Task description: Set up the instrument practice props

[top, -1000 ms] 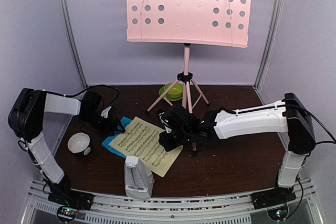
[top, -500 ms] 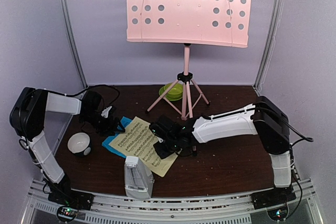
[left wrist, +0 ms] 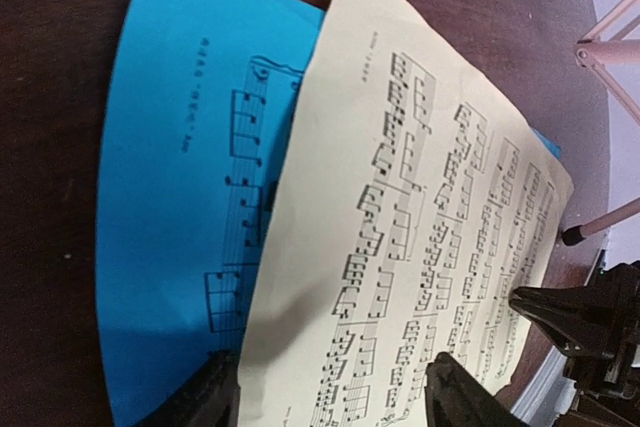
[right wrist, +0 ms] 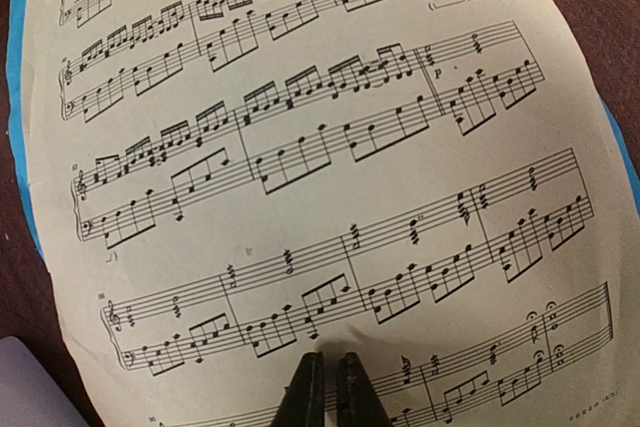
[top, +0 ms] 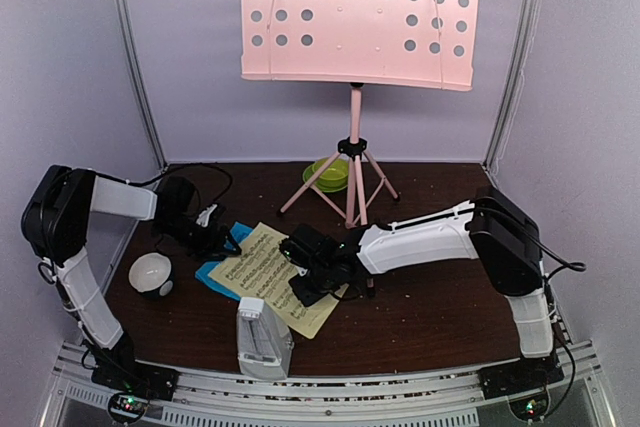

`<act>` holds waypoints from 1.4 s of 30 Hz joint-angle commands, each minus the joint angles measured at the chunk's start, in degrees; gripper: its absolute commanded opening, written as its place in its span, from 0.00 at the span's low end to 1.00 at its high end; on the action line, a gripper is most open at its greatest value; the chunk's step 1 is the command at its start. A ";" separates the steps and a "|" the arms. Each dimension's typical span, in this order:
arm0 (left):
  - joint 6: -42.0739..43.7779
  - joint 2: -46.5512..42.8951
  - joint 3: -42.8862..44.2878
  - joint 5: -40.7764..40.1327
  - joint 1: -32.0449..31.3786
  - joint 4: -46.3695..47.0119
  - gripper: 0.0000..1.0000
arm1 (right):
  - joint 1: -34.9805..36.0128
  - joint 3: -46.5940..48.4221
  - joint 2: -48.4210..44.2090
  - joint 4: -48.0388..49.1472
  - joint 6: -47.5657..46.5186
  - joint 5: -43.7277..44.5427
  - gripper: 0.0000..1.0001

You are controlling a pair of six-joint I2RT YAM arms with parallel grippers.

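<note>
The pink music stand stands at the back on its tripod legs. A yellow sheet-music page lies on top of a blue page on the table. The white-grey metronome stands upright at the front edge. My left gripper is open at the pages' far-left end. In the left wrist view its fingers straddle the yellow page beside the blue page. My right gripper is shut, its tips down on the yellow page, and nothing shows between them.
A green bowl sits on a saucer behind the stand's legs. A small white bowl is left of the pages. My right gripper lies low across the page's middle. The stand's legs reach toward the pages.
My right arm has swung left from the page's right edge onto the yellow page, and its jaws have closed. The left gripper's jaws have narrowed a little; the pages have not moved.
</note>
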 commanded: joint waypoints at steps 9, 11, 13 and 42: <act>-2.79 1.41 -1.73 9.07 -2.74 7.16 0.63 | 0.02 0.91 3.24 -1.52 -0.67 -1.28 0.07; -4.40 0.54 -2.83 11.19 -2.74 10.41 0.63 | 0.00 0.96 3.26 -1.59 -0.66 -1.22 0.07; -4.95 -0.14 -3.48 12.00 -2.73 11.98 0.64 | -0.01 0.87 3.16 -1.52 -0.68 -1.17 0.07; 7.45 8.21 12.09 17.42 -2.66 -1.13 0.58 | -0.22 -1.55 1.15 -0.31 -0.86 -0.98 0.07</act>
